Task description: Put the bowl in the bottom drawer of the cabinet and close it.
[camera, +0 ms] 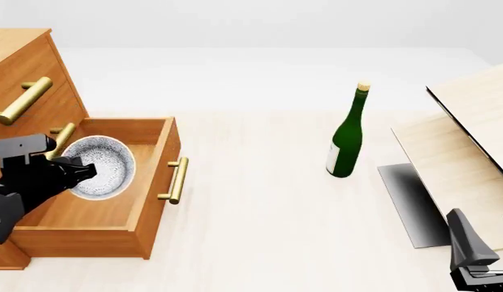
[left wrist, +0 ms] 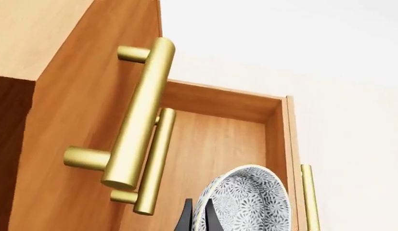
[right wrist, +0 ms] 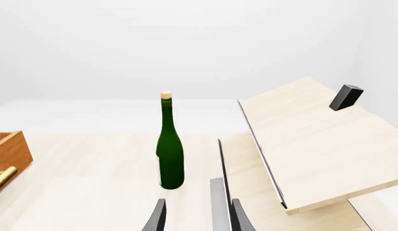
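Front view: left claw clenched on the bowl's rim, holding it tilted over the open bottom drawer, floor straight beneath, while the idle right claw, parted, sits well apart, the pale wood boards beyond.

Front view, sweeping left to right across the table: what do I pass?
Cabinet → left gripper holding the bowl over the open bottom drawer → green bottle → pale wood boards → right gripper.
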Available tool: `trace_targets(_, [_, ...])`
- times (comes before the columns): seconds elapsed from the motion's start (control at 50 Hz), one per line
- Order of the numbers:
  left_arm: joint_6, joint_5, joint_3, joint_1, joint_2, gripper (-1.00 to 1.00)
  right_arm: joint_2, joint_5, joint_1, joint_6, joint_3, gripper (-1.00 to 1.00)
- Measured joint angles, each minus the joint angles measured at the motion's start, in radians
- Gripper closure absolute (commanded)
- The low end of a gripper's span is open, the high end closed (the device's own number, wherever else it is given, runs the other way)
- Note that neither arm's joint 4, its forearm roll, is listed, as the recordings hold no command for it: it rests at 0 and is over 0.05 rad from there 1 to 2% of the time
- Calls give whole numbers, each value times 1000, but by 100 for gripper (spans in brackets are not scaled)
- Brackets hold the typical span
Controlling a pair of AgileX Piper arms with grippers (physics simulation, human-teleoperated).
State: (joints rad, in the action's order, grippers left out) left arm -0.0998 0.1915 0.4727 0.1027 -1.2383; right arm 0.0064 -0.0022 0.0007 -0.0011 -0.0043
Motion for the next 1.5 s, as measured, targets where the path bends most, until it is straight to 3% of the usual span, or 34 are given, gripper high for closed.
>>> trace_targets(1.26, [-46,161,-74,38,-168,100,0,0,0,0,0,-100])
trace_targets(1.28, [-47,162,-74,39,-170,-100,0,0,0,0,0,-100])
trace_targets(1.5, [-53,167,-73,42,-178,-100,0,0,0,0,0,-100])
